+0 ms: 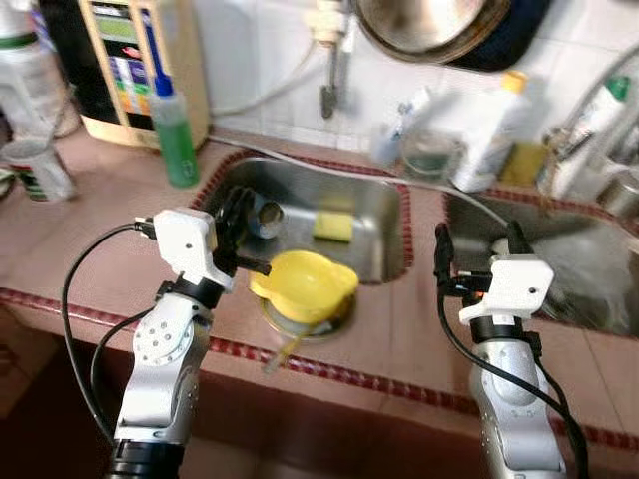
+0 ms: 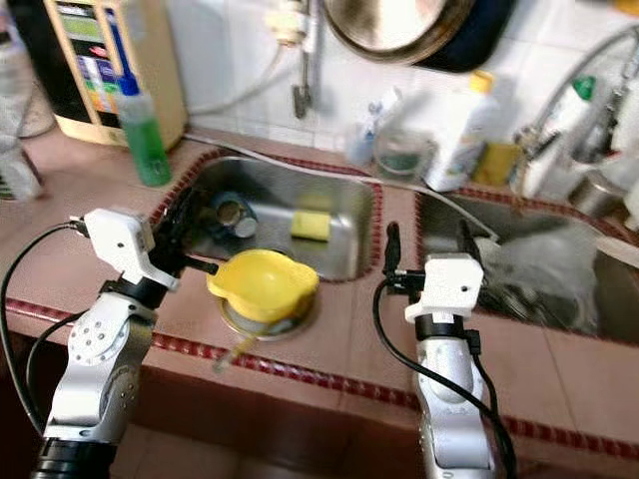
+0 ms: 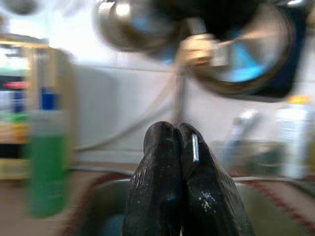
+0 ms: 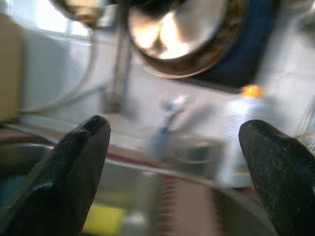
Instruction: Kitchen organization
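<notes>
While both wrist views are motion-blurred, the left gripper [image 1: 238, 225] shows fingers pressed together over the stainless steel sink basin [image 1: 379, 230], holding nothing visible. At its 3 o'clock, a yellow plastic bowl partly hides a round metal item on the tiled counter [image 1: 90, 249]. The right gripper [image 1: 477, 244] hovers with fingers apart.

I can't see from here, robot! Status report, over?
Left gripper fingers shut, empty, at the sink edge. Right gripper fingers open, empty, over the counter. Yellow bowl on the rim by the left gripper. Sponge in the sink.
</notes>
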### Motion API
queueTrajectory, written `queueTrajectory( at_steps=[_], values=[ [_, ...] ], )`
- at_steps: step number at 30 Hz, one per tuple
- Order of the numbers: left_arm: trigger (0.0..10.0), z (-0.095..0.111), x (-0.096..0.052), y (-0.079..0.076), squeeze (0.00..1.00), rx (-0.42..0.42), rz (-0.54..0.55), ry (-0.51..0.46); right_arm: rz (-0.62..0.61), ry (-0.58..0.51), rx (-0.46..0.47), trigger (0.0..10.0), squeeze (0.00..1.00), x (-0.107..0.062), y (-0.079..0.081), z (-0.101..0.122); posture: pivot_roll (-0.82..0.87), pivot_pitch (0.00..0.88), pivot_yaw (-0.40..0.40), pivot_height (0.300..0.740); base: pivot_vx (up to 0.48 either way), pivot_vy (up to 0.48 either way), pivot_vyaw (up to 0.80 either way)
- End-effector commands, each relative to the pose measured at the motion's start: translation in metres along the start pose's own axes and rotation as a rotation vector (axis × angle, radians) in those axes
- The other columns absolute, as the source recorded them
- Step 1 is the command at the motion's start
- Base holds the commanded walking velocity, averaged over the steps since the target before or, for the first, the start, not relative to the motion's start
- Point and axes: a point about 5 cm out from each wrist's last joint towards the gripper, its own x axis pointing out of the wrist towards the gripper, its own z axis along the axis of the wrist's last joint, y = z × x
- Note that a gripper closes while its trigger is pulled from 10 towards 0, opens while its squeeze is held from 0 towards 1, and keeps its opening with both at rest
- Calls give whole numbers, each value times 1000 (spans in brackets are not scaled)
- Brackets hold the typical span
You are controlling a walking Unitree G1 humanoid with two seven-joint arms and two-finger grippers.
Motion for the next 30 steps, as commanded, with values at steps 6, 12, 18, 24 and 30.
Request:
queueTrajectory(
  at_steps=[6, 12, 18, 24, 30],
  values=[
    [10000, 2, 5, -7, 0, -16, -15, -14, -8, -4, -20, 10000, 0, 1, -9, 1, 69, 0, -56, 740, 340, 0, 0],
    [10000, 1, 4, -8, 0, -24, -15, -10, -4, -1, -19, 10000, 0, 0, -8, 1, 70, 0, -57, 740, 262, 0, 0],
    [10000, -4, 3, -13, 0, -31, -60, 28, -2, 25, -20, 10000, 0, -3, -7, -3, 66, 0, -52, 740, 0, 0, 0],
    [10000, -13, 5, -25, 0, -36, -137, 72, -1, 115, 17, 10000, 0, -12, -5, -13, 39, 0, -36, 740, 0, 0, 0],
    [10000, -17, 15, -31, 0, -33, -184, 84, 2, 159, 22, 10000, 0, -22, -6, -12, -12, 0, -16, 740, 0, 0, 0]
  ],
)
